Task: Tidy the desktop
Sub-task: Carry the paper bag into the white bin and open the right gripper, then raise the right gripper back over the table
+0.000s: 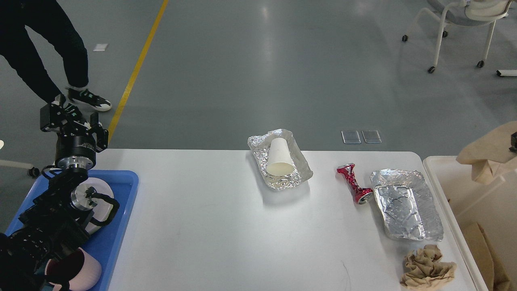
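**Desktop layout: items, materials, arm position**

Nearest the camera, lower left: left arm, black jointed links w/ a silver collar, running up over a blue plastic tray (127,190). Tray has a raised rim and rounded corners; it holds pale pink rounded pieces, partly hidden by the arm. Left gripper (72,121) sits at the arm's far end, above the tray's far edge, dark against dark shoes behind it; fingers are spread wide apart. Right gripper is out of view.

Front right: crumpled brown paper wad (427,268), soft folds, near the desktop's front edge.

The desktop (210,226) is a smooth white rectangular top w/ rounded corners, filling the middle of the view, glossy w/ faint shadows.

Centre rear: wrinkled foil tray (299,169), rectangular, shiny. Inside it a white paper cup (280,159) lies on its side, mouth toward the camera.

Right: second foil tray (406,212), empty, embossed floor. Just beside its left rim, a crushed red can (354,184), twisted at the waist, ends flared.

Far right, beside the desktop: cream plastic bin (438,173) holding brown paper.
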Robot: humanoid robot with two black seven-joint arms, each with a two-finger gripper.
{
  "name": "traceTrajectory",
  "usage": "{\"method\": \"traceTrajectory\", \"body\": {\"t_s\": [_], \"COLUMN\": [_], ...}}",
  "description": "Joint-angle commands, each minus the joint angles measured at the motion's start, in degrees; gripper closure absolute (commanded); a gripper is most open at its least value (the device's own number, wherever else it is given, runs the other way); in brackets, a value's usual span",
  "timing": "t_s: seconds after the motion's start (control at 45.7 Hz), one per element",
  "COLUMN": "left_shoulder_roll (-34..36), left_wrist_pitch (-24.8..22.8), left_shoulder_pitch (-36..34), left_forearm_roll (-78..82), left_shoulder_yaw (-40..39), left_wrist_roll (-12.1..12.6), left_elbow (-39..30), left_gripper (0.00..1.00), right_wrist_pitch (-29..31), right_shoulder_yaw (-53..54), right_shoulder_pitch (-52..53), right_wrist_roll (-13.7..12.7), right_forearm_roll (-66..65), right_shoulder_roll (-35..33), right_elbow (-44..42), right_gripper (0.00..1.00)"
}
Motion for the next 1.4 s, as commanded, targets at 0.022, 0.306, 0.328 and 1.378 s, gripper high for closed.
{"method": "traceTrajectory", "body": {"t_s": [0.022,0.306,0.328,1.378], "left_shoulder_roll": [0.00,0.00,0.00,0.00], "left_wrist_pitch": [0.00,0.00,0.00,0.00], "left_shoulder_pitch": [0.00,0.00,0.00,0.00], "left_forearm_roll": [0.00,0.00,0.00,0.00], "left_shoulder_yaw": [0.00,0.00,0.00,0.00], "left_wrist_roll": [0.00,0.00,0.00,0.00], "left_elbow": [0.00,0.00,0.00,0.00], "left_gripper": [0.03,0.03,0.03,0.03], "right_wrist_pitch": [-0.50,-2.00,-2.00,22.96], "right_shoulder_yaw": [-0.05,0.91,0.83,-26.41], "right_shoulder_pitch": [-4.37,-8.86,-8.95,36.91], "right_wrist_roll": [-0.19,-0.10,-0.10,-7.66], "right_forearm_roll": [0.35,0.09,0.09,0.97], "right_shoulder_roll": [-1.61,-1.70,-1.70,26.60], "right_elbow": [0.10,0.36,0.36,18.45], "right_gripper": [1.00,0.00,0.00,0.00]}}
